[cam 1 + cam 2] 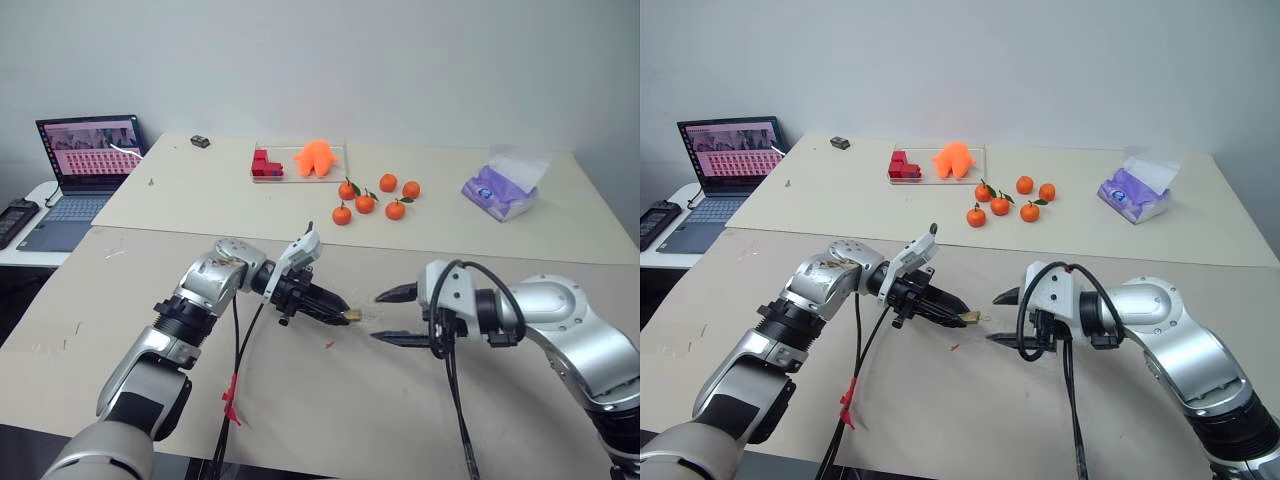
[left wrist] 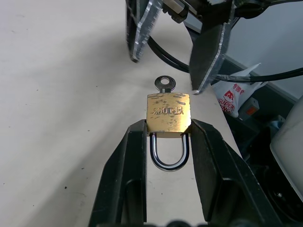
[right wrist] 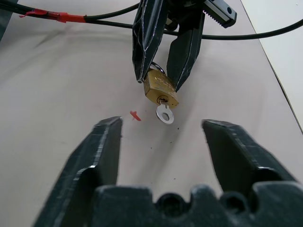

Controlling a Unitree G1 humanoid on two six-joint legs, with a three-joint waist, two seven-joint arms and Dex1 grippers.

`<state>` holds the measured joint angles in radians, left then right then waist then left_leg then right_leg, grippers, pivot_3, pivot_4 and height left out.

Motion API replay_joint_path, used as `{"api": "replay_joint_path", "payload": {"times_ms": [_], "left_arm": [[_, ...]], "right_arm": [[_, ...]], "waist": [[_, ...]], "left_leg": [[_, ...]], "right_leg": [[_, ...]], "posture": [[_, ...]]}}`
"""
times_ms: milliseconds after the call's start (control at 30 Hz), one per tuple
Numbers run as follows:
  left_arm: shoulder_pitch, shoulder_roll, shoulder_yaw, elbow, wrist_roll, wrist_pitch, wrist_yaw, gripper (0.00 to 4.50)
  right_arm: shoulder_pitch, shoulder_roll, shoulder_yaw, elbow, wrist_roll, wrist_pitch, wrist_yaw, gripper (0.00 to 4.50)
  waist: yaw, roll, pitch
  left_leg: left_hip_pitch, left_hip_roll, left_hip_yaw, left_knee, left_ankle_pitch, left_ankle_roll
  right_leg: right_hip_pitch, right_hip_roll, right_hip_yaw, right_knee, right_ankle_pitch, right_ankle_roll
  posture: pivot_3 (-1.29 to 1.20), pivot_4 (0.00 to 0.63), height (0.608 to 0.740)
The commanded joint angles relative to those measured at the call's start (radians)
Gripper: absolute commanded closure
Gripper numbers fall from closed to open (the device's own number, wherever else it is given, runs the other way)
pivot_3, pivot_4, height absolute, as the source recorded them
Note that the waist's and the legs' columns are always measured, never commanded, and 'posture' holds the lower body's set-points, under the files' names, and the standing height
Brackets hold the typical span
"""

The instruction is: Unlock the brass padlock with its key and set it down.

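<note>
The small brass padlock, a scuffed yellow-gold block with a thin silver U-shaped shackle, is held above the beige tabletop, pinched by its two side faces between the black fingers of the left gripper. The shackle lies back between those fingers and appears fully seated, so the lock is judged not yet opened. A small silver key with a round holed bow is seated in the keyway and projects from the free end of the body toward the right gripper.

The right gripper is spread, with nothing between its fingers, and is aligned facing the key but apart from it.

The step in hand is judged to be the grasp and turn of the key. The following is advised:

1. The right gripper should be advanced along the key's axis until the bow lies between the fingertips.
2. The flat faces of the bow should be pinched, not its edges, so that slipping under torque is avoided.
3. The turn should be made about the key's own axis, without side load on the thin blade.
4. The left grip should be kept firm throughout, since the padlock may twist between smooth fingers.
</note>
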<state>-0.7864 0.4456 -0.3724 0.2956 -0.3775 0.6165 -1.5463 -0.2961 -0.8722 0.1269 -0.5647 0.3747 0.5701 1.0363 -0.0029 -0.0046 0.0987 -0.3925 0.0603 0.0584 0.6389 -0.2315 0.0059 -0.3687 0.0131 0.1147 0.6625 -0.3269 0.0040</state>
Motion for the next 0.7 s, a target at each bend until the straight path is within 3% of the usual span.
{"api": "replay_joint_path", "payload": {"times_ms": [33,700], "left_arm": [[-0.020,-0.001,0.016,-0.025,-0.004,-0.002,-0.003,3.67],[-0.026,-0.028,0.016,-0.003,0.004,-0.018,0.007,3.67]], "right_arm": [[-0.022,-0.004,-0.023,-0.023,0.005,-0.013,-0.006,1.66],[-0.035,-0.002,-0.018,-0.018,0.008,-0.005,-0.017,1.66]], "waist": [[0.000,0.000,0.000],[-0.001,0.000,0.000]], "left_leg": [[0.000,0.000,0.000,0.000,0.000,0.000],[0.000,0.000,0.000,0.001,0.000,0.000]], "right_leg": [[0.000,0.000,0.000,0.000,0.000,0.000],[0.000,0.001,0.000,0.000,0.000,0.000]], "posture": [[0.00,0.150,0.673],[0.00,0.150,0.673]]}}
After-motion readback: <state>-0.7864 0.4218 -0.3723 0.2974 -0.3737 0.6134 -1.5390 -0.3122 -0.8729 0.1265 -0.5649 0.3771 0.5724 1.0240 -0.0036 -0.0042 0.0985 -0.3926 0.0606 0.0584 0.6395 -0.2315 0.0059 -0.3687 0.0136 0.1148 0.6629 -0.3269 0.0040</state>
